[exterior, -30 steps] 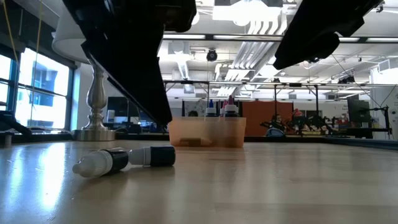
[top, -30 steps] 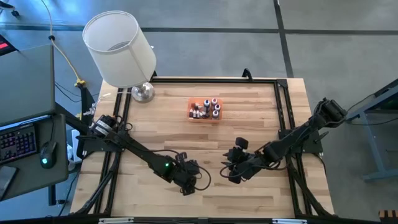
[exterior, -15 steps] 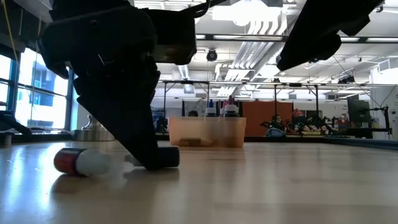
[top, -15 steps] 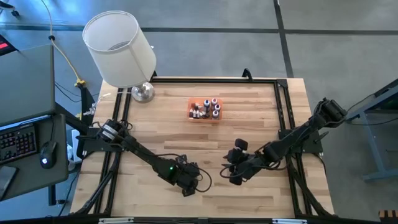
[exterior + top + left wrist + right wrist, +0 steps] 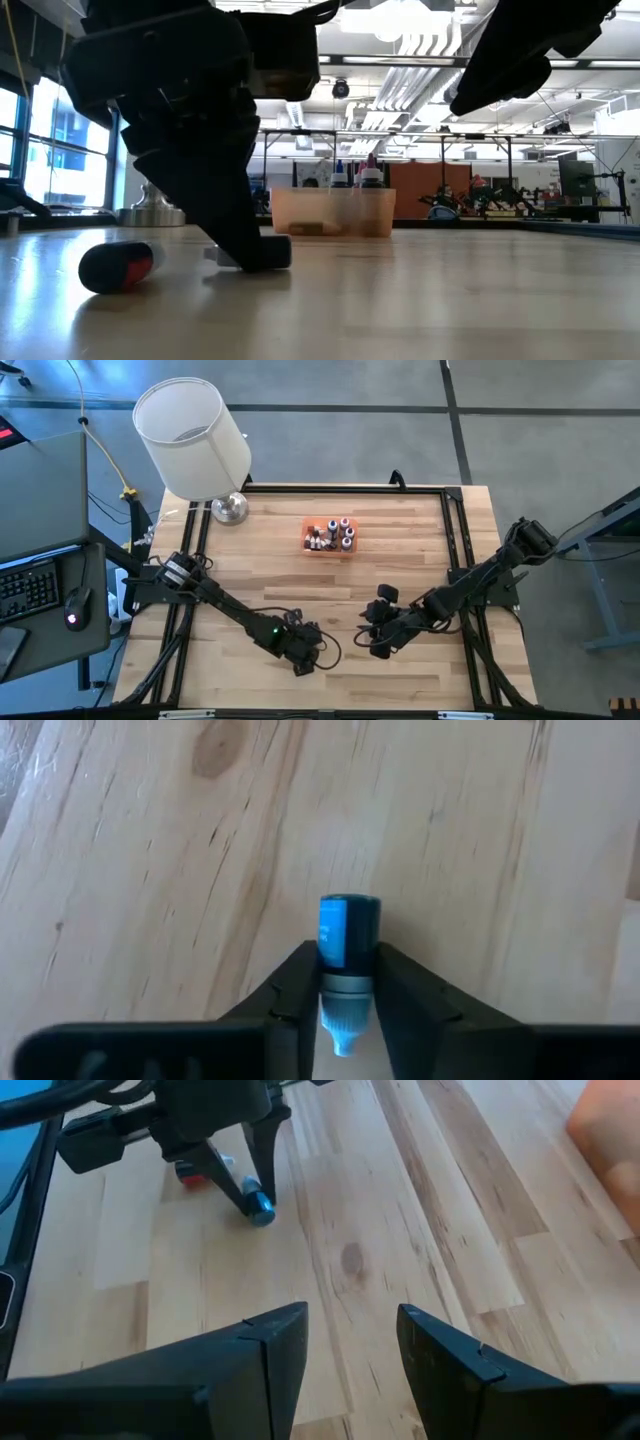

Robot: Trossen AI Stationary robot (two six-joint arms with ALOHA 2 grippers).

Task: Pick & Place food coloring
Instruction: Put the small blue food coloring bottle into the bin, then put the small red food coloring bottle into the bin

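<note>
Left gripper (image 5: 341,988) clamps a blue food coloring bottle (image 5: 346,945) lying on the near part of the wooden table (image 5: 400,550).

Just left of it lies a red-bodied bottle (image 5: 117,267), rolled since half a second ago so its dark end faces the low camera. Right gripper (image 5: 350,1342) hovers nearby, fingers apart, empty. More bottles stand in the orange tray (image 5: 329,547) at the far side.

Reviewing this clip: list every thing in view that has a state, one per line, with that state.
Left hand: down at the table, shut on the blue bottle.
Blue bottle: lying on the table, gripped between the fingers.
Red bottle: lying loose on the table beside the left hand.
Right hand: open, empty, above the table.
Orange tray: holding upright bottles.
</note>
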